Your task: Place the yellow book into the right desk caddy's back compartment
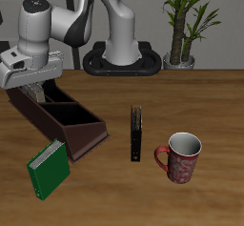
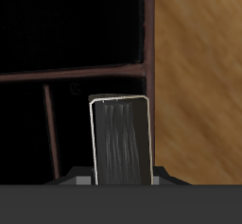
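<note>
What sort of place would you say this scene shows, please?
Probably a simulated office or study desk: a wooden table holds a desk caddy, a green book and a mug, with a potted plant behind.

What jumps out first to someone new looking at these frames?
The gripper hangs over the right desk caddy at its far end, holding the yellow book edge-on above the dark cells. Nearer the front edge, a green book stands beside the caddy; a black book and red mug stand apart.
</note>
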Tool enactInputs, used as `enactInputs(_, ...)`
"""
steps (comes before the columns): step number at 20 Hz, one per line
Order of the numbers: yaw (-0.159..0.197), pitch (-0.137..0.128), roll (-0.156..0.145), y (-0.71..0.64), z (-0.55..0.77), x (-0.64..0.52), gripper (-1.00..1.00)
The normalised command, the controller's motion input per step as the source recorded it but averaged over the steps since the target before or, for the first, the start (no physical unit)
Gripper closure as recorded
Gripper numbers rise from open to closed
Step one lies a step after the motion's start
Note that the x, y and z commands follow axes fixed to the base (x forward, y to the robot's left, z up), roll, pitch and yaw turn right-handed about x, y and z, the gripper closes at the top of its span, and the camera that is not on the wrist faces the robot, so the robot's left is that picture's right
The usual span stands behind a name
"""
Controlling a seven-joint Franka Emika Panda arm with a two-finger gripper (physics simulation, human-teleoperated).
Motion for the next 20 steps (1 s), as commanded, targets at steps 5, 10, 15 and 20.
enactInputs(5, 0.011, 0.016, -0.003, 0.03, -0.14, 0.03, -1.0)
enactInputs(10, -0.015, -0.006, -0.019, 0.0, 0.0, -0.01, -1.0)
enactInputs(15, -0.011, 0.002, 0.004, 0.05, 0.03, 0.0, -1.0)
enactInputs(20, -0.03, -0.012, 0.0, 0.05, 0.1, -0.04, -1.0)
